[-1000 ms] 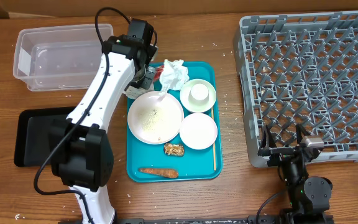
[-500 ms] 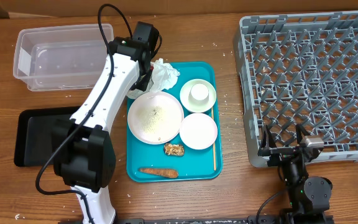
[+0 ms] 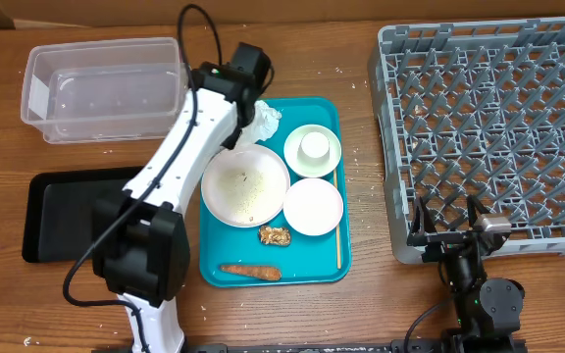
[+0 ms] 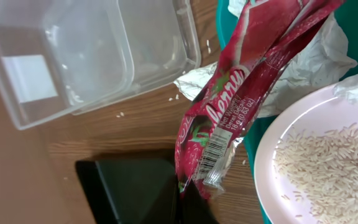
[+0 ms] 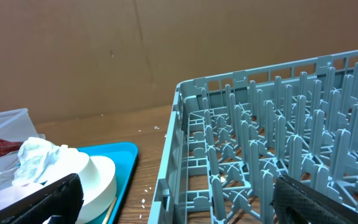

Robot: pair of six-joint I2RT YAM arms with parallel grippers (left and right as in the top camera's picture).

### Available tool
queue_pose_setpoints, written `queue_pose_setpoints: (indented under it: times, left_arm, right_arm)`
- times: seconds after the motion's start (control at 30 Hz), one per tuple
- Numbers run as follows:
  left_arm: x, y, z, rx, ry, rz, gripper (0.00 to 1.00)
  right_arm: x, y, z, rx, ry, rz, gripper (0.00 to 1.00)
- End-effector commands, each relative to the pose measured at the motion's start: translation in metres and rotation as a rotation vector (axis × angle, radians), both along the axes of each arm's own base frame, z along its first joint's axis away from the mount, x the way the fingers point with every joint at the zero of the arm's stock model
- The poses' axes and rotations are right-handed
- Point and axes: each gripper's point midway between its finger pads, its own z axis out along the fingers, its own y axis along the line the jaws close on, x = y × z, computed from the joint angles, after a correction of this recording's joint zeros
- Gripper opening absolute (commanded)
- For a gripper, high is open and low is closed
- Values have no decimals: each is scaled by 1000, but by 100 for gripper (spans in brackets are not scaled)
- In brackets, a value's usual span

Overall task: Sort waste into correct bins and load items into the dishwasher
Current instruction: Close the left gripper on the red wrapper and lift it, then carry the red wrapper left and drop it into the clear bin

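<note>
My left gripper [image 4: 191,202] is shut on a red snack wrapper [image 4: 229,106], which hangs from the jaws above the table. In the overhead view the left gripper [image 3: 241,110] is at the back left corner of the teal tray [image 3: 219,265], beside a crumpled white napkin [image 3: 266,120], and the arm hides the wrapper. The tray holds a plate with rice [image 3: 245,184], a white bowl [image 3: 313,206], a cup on a small plate [image 3: 314,146], a carrot [image 3: 250,272], a brown food scrap [image 3: 275,235] and a chopstick [image 3: 337,226]. My right gripper [image 3: 449,230] is open and empty at the front edge of the grey dish rack [image 3: 488,118].
A clear plastic bin [image 3: 47,88] stands at the back left and a black bin [image 3: 47,211] at the front left; both show in the left wrist view, the clear bin [image 4: 17,112] and the black bin [image 4: 129,186]. Rice grains lie scattered on the wood.
The left arm has turned, but its gripper has barely moved and stays near the tray's back left corner, with the wrapper in its jaws. The right arm has not moved.
</note>
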Motion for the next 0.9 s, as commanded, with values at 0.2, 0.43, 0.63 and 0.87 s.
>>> queue_pose_setpoints:
  times: [0.2,0.43,0.63,0.87]
  left_arm:
    - [3,0,30,115,-95,-18,4]
    - [-1,-14,21,9,-58,-28,4]
    - [-14,-34,20,-144,-10,-52,4]
    - [-51,-35,18,-208,114,4,4]
  right_arm:
    - [0,0,-2,-3,-5,-1,100]
    - [0,0,-2,-3,-5,-1,100]
    - [0,0,-2,-3,-5,-1,100]
    - [0,0,-2,-3,-5,-1,100]
